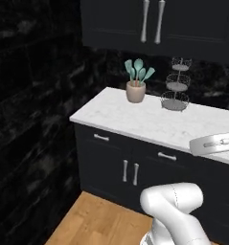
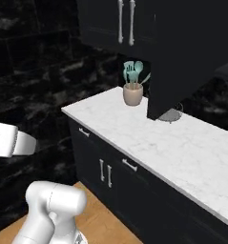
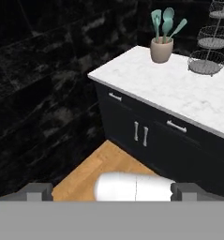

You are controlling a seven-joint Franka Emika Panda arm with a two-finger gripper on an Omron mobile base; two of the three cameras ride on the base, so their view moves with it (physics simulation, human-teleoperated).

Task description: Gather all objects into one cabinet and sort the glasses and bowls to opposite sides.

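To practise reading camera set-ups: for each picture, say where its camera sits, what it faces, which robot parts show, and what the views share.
Left base view: behind-left, facing the white marble counter; white arm lower right.
Right base view: behind-right, same counter; arm lower left.
Hand view: looks down along the open claw at the counter and wooden floor.
All share the beige utensil crock and wire tiered stand.

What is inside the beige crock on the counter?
Teal utensils stand upright in the beige crock, heads fanned above its rim. Their handles and the crock's bottom are hidden by its wall.
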